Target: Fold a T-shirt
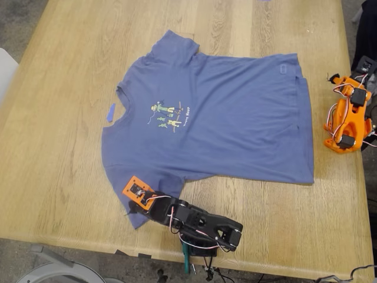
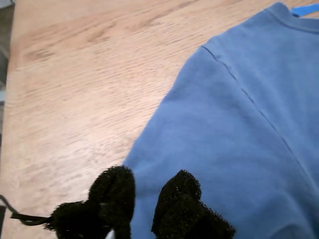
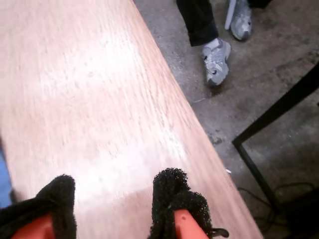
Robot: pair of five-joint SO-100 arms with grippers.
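Observation:
The slate-blue T-shirt (image 1: 230,118) lies spread flat on the wooden table (image 1: 59,147), print (image 1: 168,115) facing up, collar toward the exterior view's left. My first gripper (image 1: 132,203) rides on the black arm at the table's near edge. It hovers over the edge of the near sleeve (image 2: 224,149). Its black padded fingertips (image 2: 112,191) stand a little apart, open, with flat cloth showing between them. My second gripper (image 3: 112,199) is wide open over bare wood, apart from the shirt. It belongs to the orange arm (image 1: 347,115), folded at the exterior view's right.
A small strip of blue tape (image 1: 111,112) lies on the table beside the collar. In the second wrist view the table edge (image 3: 199,144) drops to the floor, where a person's shoes (image 3: 217,62) and a black frame leg (image 3: 269,119) show.

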